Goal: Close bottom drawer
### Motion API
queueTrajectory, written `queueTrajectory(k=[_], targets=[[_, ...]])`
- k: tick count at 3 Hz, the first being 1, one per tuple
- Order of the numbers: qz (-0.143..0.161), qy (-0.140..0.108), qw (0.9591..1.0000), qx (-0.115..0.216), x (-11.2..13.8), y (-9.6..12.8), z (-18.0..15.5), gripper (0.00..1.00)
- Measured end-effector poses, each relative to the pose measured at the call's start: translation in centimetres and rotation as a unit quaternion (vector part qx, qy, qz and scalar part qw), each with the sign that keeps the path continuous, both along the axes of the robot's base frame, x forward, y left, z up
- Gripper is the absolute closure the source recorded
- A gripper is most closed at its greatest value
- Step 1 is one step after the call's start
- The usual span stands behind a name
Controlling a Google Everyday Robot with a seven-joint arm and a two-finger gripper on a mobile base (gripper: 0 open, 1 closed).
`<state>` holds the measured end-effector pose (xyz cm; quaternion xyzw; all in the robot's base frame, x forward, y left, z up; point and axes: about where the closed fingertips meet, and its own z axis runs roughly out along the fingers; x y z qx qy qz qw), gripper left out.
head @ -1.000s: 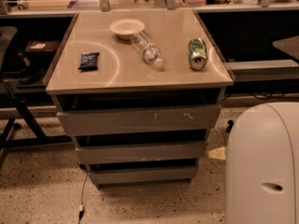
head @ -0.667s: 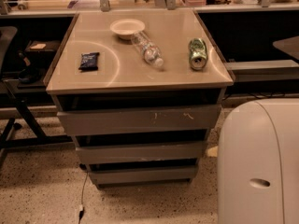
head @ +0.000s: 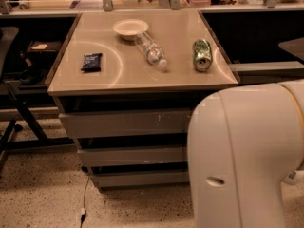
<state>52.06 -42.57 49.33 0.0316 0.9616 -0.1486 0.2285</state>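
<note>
The end effector is out of view, so whether it is apart or together cannot be determined; only the white arm housing [head: 242, 160] shows, and over the last second it has swung left to fill the near right, now covering the right ends of all three drawer fronts. The bottom drawer [head: 137, 178] sits lowest under the counter [head: 180, 77], just above the floor with a dark gap over it, and appears not yet closed, so the approach is probably under way. A bowl [head: 130, 28], bottle [head: 151, 50], can [head: 202, 54] and dark packet [head: 91, 62] lie on the counter away from the work, and only a floor cable [head: 84, 198] lies near the drawer's left corner.
</note>
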Motion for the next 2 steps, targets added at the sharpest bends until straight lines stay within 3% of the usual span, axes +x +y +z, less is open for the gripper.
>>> queueTrajectory(k=[1,2], targets=[[-0.113,0.031,0.9924,-0.038,-6.6,-5.0,0.9,0.0],[-0.155,0.022,0.9853,-0.069,-9.0,-9.0,3.7,0.0]])
